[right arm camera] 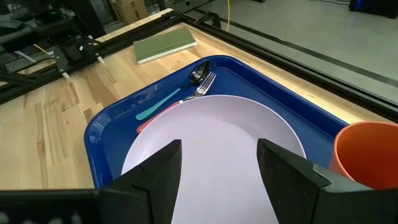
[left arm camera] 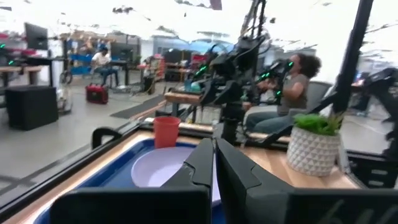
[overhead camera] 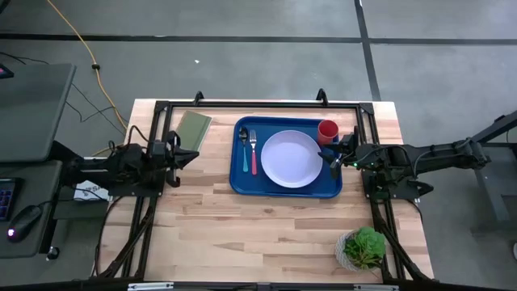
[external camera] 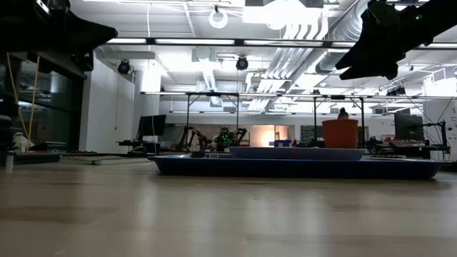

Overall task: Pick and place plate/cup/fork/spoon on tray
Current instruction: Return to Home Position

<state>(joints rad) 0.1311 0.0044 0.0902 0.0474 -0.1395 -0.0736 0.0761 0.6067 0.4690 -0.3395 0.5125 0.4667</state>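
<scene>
Tray (overhead camera: 266, 191) sits mid-table in the high view and carries everything the task names. The plate (overhead camera: 291, 158) is in its middle, the spoon (overhead camera: 244, 145) and fork (overhead camera: 254, 153) lie side by side along its left end, and the cup (overhead camera: 327, 131) stands in its far right corner. The right gripper (overhead camera: 333, 161) hangs over the plate's right edge, just beside the cup. The left gripper (overhead camera: 191, 155) is off the tray's left end, near a flat green rectangle (overhead camera: 192, 127). I judge that only the pull-back to home is left, so the risk lies with the right arm, which could clip the cup on its way out.

From the low view, the cup (external camera: 340, 133) is the tallest thing on the tray (external camera: 285, 168). The right arm's dark bulk hangs high above it, apart from it. A dip while swinging away could tip the cup.

In the left wrist view, the left gripper (left arm camera: 214, 167) has its fingers drawn almost together with nothing between them. It points across the tray toward the plate (left arm camera: 155, 171) and well apart from it, so it poses little threat.

In the right wrist view, the right gripper (right arm camera: 217, 167) is part open and empty above the plate (right arm camera: 214, 121), with the cup (right arm camera: 368, 155) close beside one finger. A sideways sweep could knock the cup. A low drag could push the plate onto the fork (right arm camera: 157, 118), whose handle tucks against the plate's rim, with the spoon (right arm camera: 163, 104) next to it.
</scene>
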